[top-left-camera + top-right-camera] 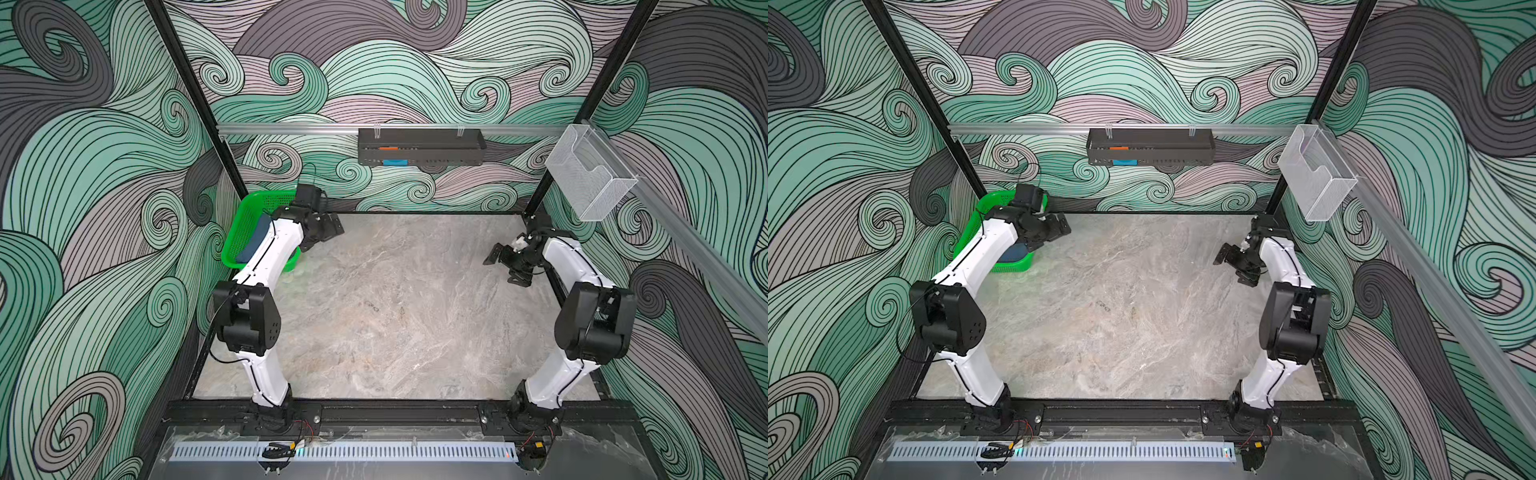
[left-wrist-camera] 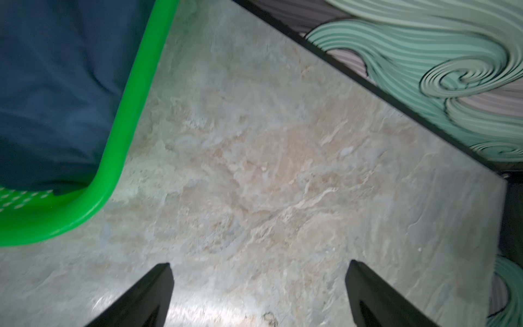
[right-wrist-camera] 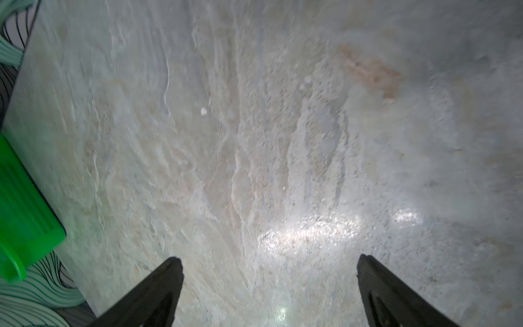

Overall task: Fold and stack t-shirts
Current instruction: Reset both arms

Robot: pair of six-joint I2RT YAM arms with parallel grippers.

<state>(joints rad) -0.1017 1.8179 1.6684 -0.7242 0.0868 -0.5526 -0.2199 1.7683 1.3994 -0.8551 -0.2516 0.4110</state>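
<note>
blue t-shirt (image 2: 56, 85) lying in green basket (image 2: 133, 93) (far left corner of table (image 1: 395, 311)), left gripper (image 2: 259, 266) spread wide just beside basket; right gripper (image 3: 268, 259) spread wide too, over table

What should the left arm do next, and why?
Probably swing the open left gripper over the basket and lower it onto the shirt. The shirt lies in the basket beside it; the right gripper is open too, and both hold nothing above the table.
</note>
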